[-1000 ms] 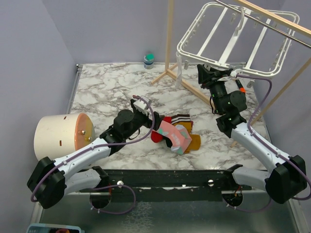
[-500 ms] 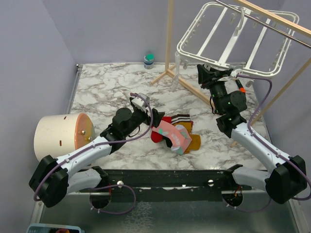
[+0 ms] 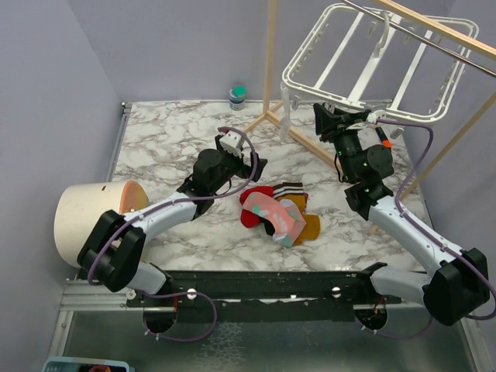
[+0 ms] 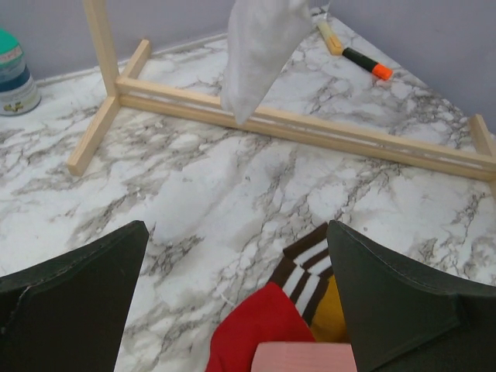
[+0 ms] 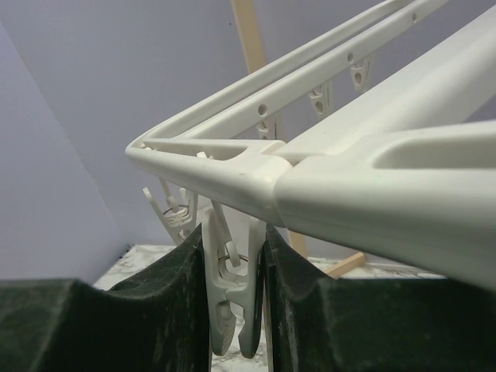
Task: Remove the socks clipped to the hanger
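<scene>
R fingers [image 5: 186, 310] pinching hanger [image 5: 372, 178] clip [image 5: 232, 310]; L fingers [image 4: 77, 287] open, empty. Last white sock [image 4: 260, 46], L's 1 o'clock: pull next.

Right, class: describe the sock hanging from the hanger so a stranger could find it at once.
At the back right of the marble table stands a wooden rack carrying a white grid hanger. One sock dangles from the hanger's near-left corner. It alone is plain white and off the table; the others lie in a coloured heap.

Open marble [image 4: 194, 194] separates the sock pile [image 3: 279, 215] from the rack's floor bar [image 4: 325, 133], white sock [image 4: 260, 46] dangling above.
</scene>
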`<state>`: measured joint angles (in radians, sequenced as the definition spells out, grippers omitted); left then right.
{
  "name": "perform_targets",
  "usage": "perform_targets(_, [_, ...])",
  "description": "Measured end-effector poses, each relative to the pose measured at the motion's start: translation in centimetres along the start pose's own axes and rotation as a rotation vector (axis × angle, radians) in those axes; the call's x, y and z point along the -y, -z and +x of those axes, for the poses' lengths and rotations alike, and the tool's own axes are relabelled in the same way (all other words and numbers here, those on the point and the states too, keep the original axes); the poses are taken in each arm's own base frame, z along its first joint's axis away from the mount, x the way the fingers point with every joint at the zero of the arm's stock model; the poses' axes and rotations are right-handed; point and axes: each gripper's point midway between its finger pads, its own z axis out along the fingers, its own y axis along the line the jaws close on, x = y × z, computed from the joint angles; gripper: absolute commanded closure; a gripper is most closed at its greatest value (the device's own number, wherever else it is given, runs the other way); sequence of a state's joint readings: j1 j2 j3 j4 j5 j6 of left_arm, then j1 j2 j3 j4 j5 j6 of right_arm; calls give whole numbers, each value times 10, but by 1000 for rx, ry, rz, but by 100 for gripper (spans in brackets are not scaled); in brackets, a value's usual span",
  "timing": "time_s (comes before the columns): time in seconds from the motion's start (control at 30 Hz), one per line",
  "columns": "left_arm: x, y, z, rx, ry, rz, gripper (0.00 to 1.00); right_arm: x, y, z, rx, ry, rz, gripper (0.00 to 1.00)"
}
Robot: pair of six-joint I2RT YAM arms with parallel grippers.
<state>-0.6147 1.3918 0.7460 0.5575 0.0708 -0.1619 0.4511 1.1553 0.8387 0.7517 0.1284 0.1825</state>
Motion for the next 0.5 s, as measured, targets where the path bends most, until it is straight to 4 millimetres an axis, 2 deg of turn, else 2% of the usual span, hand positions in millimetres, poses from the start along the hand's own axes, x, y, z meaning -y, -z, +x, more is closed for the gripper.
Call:
perform_targets(0.3, [6,-62,-41,100,-19,63,1,0,1,3,-14,2,0,98])
perform_targets(0.5, [8,-94,-47,133,-4,87,1,1,1,3,-13,4,1,98])
